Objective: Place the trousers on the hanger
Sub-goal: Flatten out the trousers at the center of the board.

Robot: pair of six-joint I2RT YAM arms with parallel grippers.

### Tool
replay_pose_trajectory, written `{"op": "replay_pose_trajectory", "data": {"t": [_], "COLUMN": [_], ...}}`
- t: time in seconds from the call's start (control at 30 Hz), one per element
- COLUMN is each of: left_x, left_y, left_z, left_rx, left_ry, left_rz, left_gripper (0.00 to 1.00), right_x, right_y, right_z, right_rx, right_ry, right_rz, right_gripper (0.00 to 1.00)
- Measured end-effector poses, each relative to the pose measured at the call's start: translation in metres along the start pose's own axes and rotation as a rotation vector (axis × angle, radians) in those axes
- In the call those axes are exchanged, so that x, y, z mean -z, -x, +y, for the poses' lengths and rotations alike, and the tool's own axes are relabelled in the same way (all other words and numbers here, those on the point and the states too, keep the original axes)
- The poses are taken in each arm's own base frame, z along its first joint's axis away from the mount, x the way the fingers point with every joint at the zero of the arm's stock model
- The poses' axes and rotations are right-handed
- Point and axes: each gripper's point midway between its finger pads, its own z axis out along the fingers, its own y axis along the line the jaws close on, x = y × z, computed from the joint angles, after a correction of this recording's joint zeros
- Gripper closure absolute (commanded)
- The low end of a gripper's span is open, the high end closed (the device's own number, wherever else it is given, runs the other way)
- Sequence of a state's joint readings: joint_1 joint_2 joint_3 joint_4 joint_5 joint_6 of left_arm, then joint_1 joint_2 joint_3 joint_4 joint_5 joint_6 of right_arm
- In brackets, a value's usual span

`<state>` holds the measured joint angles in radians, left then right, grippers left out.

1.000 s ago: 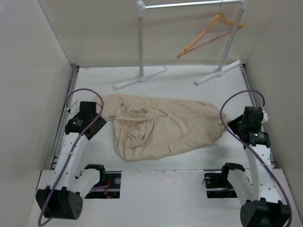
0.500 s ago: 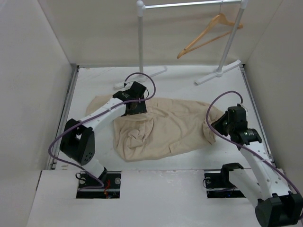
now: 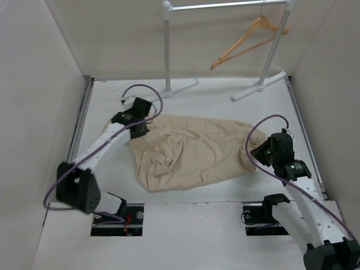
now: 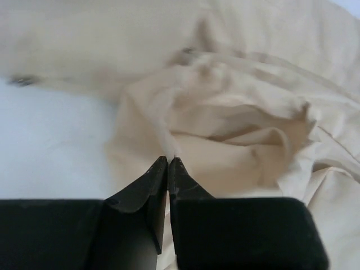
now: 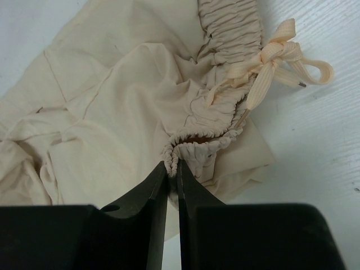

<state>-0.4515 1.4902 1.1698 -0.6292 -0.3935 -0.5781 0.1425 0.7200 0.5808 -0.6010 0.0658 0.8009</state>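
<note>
**1. Right jaws.** Clenched on the gathered edge of the waistband [image 5: 228,34] of the trousers [image 3: 197,149]. The drawstring bow [image 5: 278,53] lies loose just beside them on the surface [image 3: 225,95]. Over the last second my right arm [image 3: 298,180] has drawn this end inward, so the cloth's right tip now sits nearer the middle.

**2. Left jaws.** Half a second ago these were spread over the far middle of the cloth. They are now clamped tight on the folded-back near leg, with a fold of fabric running up into the tips. My left arm [image 3: 107,140] has swung leftward to get there, and the flap that reaches further left is still spread out.

**3. Trousers.** A crumpled heap lying flat on the surface between my arms, bunched near the middle. The waistband and the folded-back leg are now gripped, and I judge the spreading still under way and the lift not yet begun.

**4. White rack [image 3: 167,45].** It stands beyond the cloth. One of its feet rests near my left jaws, and its two posts stand between me and the far wall.

**5. Hanger [image 3: 247,40].** It is wooden and hangs tilted from the rail at the far right, well apart from the trousers. I judge it will swing when touched. The long slack cloth may also catch a post or foot on the way.
</note>
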Motion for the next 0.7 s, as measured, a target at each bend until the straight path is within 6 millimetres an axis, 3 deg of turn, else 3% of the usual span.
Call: {"op": "replay_pose_trajectory", "data": {"t": [0.17, 0.27, 0.4, 0.47, 0.57, 0.63, 0.7], "left_x": [0.071, 0.100, 0.115, 0.122, 0.129, 0.132, 0.135], "left_y": [0.009, -0.018, -0.069, -0.083, -0.089, -0.087, -0.085], "left_z": [0.115, 0.174, 0.239, 0.261, 0.275, 0.280, 0.284], "left_rx": [0.352, 0.541, 0.752, 0.824, 0.838, 0.843, 0.843], "left_ry": [0.100, 0.231, 0.510, 0.628, 0.721, 0.747, 0.763], "left_rz": [-0.131, -0.132, -0.014, 0.025, 0.052, 0.045, 0.032], "left_gripper": [0.98, 0.98, 0.97, 0.95, 0.83, 0.64, 0.55], "right_x": [0.010, 0.015, 0.014, 0.012, 0.012, 0.014, 0.016], "right_y": [0.000, 0.001, 0.004, 0.006, 0.009, 0.012, 0.015], "right_z": [0.001, -0.003, -0.014, -0.020, -0.025, -0.025, -0.023], "right_rx": [-0.013, -0.035, -0.066, -0.079, -0.090, -0.091, -0.085], "right_ry": [0.036, 0.034, -0.010, -0.036, -0.068, -0.076, -0.072], "right_rz": [-0.023, -0.032, -0.032, -0.028, -0.020, -0.020, -0.023], "right_gripper": [0.87, 0.88, 0.89, 0.90, 0.89, 0.86, 0.80]}}
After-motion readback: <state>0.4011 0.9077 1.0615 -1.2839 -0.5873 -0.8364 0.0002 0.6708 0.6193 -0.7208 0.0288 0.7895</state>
